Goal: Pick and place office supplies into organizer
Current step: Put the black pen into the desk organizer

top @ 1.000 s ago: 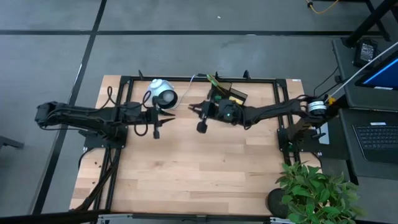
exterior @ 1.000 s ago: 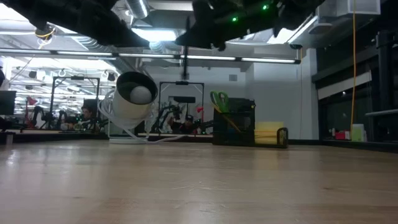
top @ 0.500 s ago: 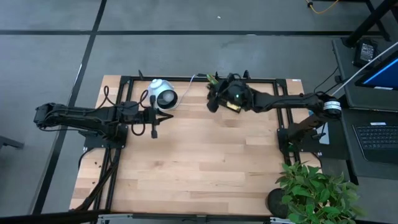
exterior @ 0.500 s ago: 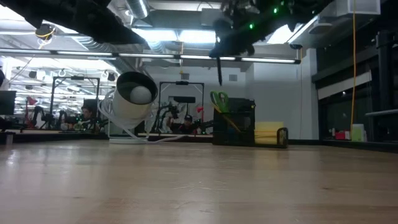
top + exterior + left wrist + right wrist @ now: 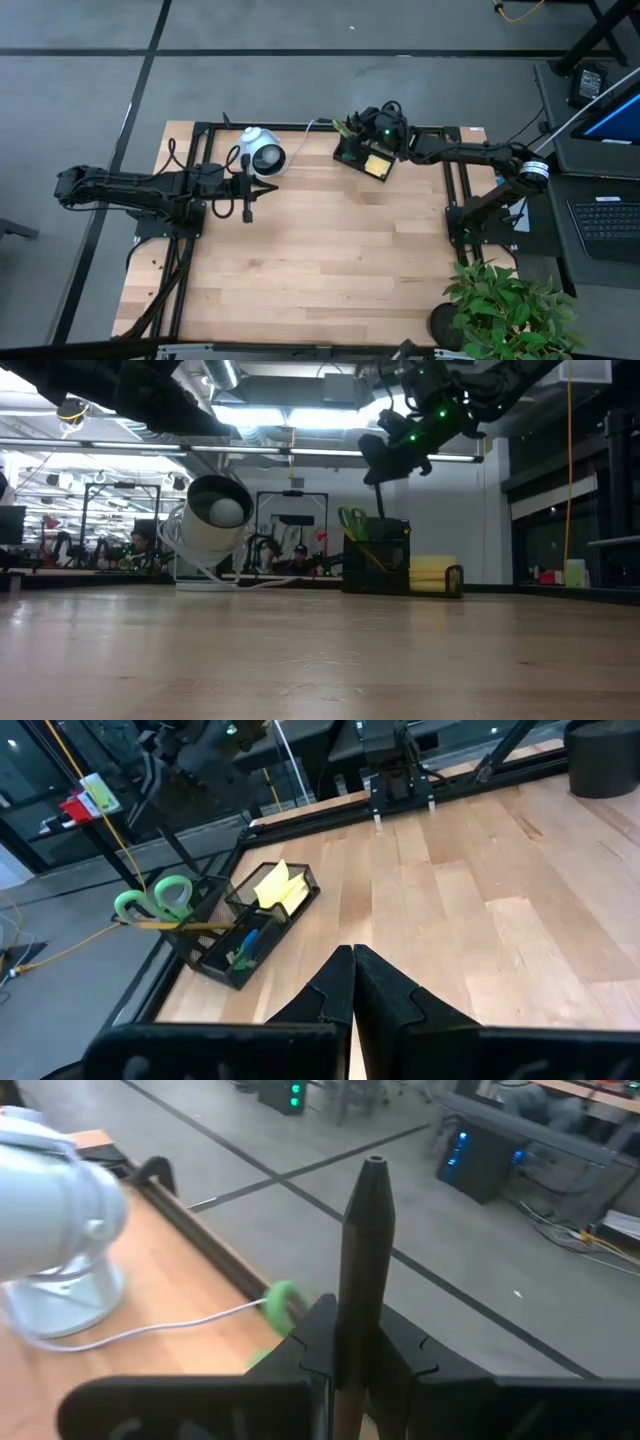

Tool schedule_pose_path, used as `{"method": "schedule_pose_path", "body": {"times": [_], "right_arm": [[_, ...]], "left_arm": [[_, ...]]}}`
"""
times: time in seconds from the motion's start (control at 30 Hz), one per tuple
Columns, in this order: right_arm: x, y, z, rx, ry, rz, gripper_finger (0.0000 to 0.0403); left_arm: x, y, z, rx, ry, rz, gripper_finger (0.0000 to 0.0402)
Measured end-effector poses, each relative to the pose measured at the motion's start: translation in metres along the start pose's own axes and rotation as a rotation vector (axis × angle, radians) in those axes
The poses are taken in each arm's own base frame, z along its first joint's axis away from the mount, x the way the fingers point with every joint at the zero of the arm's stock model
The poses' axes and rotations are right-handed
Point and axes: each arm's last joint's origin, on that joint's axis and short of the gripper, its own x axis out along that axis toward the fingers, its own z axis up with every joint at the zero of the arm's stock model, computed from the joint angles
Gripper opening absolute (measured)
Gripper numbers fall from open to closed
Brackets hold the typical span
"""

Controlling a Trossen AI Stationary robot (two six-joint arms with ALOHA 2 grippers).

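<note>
A wooden bench [image 5: 300, 270] seen from above; the black organizer [image 5: 365, 155] sits at its far edge, right of the middle, holding green-handled scissors [image 5: 152, 900] and a yellow sticky pad [image 5: 377, 165]; the right gripper [image 5: 375, 128] hangs above the organizer, fingers clamped on a black pen [image 5: 362, 1270]; the left gripper [image 5: 249, 211] hovers near the left edge, fingers pressed together, holding nothing; a white round device [image 5: 262, 150] stands nearby.

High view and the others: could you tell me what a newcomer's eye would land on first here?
Probably the right gripper, hanging above the black organizer at the table's far edge, shut on a black pen. The organizer already holds green-handled scissors and a yellow sticky-note pad. The left gripper waits shut over bare wood beside the white round device.
</note>
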Motion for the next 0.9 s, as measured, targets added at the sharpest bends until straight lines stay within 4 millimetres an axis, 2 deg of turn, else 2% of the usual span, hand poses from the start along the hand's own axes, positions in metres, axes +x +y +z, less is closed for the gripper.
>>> {"method": "schedule_pose_path", "body": {"times": [0.2,0.33,0.7,0.9], "right_arm": [[0.007,-0.021,-0.002,0.027,0.021,-0.063,0.0034],[0.010,-0.027,-0.008,0.077,0.051,-0.083,0.0034],[0.004,-0.028,-0.062,0.159,-0.063,-0.083,0.0034],[-0.001,-0.031,-0.078,0.172,-0.105,-0.092,0.0034]], "left_arm": [[0.000,0.000,0.000,-0.003,0.000,0.000,0.0003],[0.000,0.000,0.000,-0.009,0.003,0.000,0.0001],[0.000,0.000,0.000,-0.010,0.003,-0.001,0.0002],[0.000,0.000,0.000,-0.013,0.003,-0.001,0.0001]]}}
